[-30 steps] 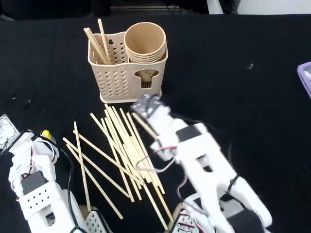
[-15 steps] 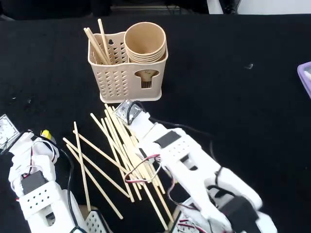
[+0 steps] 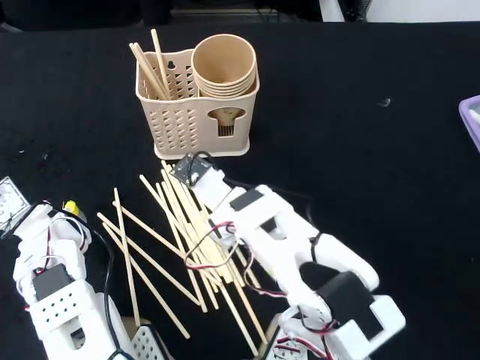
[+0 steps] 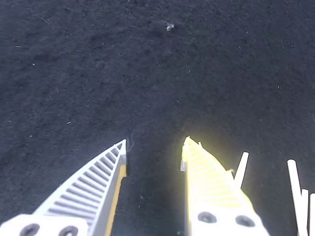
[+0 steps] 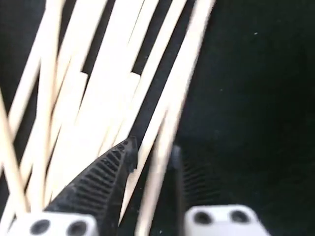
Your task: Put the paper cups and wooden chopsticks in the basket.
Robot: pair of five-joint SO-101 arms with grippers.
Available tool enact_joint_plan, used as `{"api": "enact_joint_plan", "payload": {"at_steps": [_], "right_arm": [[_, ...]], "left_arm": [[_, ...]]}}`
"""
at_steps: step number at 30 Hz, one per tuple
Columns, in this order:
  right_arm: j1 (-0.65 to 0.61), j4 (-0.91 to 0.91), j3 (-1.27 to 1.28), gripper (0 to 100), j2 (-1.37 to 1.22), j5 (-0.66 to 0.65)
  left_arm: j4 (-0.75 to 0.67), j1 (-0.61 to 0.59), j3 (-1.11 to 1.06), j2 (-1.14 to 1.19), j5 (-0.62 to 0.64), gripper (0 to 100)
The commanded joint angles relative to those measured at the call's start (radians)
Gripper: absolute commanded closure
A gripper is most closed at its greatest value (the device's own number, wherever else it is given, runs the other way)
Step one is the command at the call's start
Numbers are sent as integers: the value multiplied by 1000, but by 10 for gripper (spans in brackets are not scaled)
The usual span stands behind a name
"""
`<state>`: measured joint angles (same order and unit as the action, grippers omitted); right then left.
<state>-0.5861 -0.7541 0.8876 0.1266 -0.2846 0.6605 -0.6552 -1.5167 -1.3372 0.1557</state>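
Since one second ago my right arm has swung away from the front of the basket point(image 3: 180, 124) and come lower over the heap of loose chopsticks point(image 3: 184, 214) on the table point(image 3: 375, 187). My right claw point(image 5: 150, 152) is now just above this heap. Its jaws have only a narrow gap, and one chopstick runs between them. I judge it is not yet pinched, so this is the start of a new pick and not a carry. My other arm has not moved. My left claw point(image 4: 153, 147) hangs over the bare black cloth at the near left of the table, half open with nothing between the jaws.

For the task, the cups seem to be finished and the chopsticks are mostly still to do.

Counts:
- One basket, with two compartments.
- Paper cups point(image 3: 223, 64): one nested stack in the right compartment. I count about four rims, and no cup is left on the table.
- Upright chopsticks point(image 3: 155, 71): three or four stand in the left compartment.
- Loose chopsticks: about four lie apart on the left side. The dense bundle beside them is perhaps ten, but they overlap too much for an exact count.
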Motion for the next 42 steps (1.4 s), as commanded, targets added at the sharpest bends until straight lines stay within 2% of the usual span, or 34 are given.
{"api": "enact_joint_plan", "payload": {"at_steps": [1, 12, 19, 22, 25, 29, 34, 37, 42], "right_arm": [[-14, -54, -39, 985, 7, -44], [26, -319, -41, 988, 496, -44], [20, -311, -107, 988, 858, -37], [20, -158, -185, 988, 944, -35], [-6, 84, -229, 988, 935, 21], [-57, 381, -272, 988, 860, 149], [-68, 735, -331, 988, 653, 167], [-66, 824, -397, 988, 498, 167], [-63, 835, -599, 988, 248, 166]], "left_arm": [[-18, 15, 58, -12, 0, 812], [-18, 15, 58, -12, 0, 812], [-18, 15, 58, -12, 0, 812], [-18, 16, 58, -12, 0, 812], [-18, 16, 58, -12, 0, 812], [-17, 16, 56, -12, 0, 812], [-18, 16, 48, -12, 0, 812], [-18, 38, 47, -12, -2, 812], [-18, 45, 47, -12, -2, 812]]}}
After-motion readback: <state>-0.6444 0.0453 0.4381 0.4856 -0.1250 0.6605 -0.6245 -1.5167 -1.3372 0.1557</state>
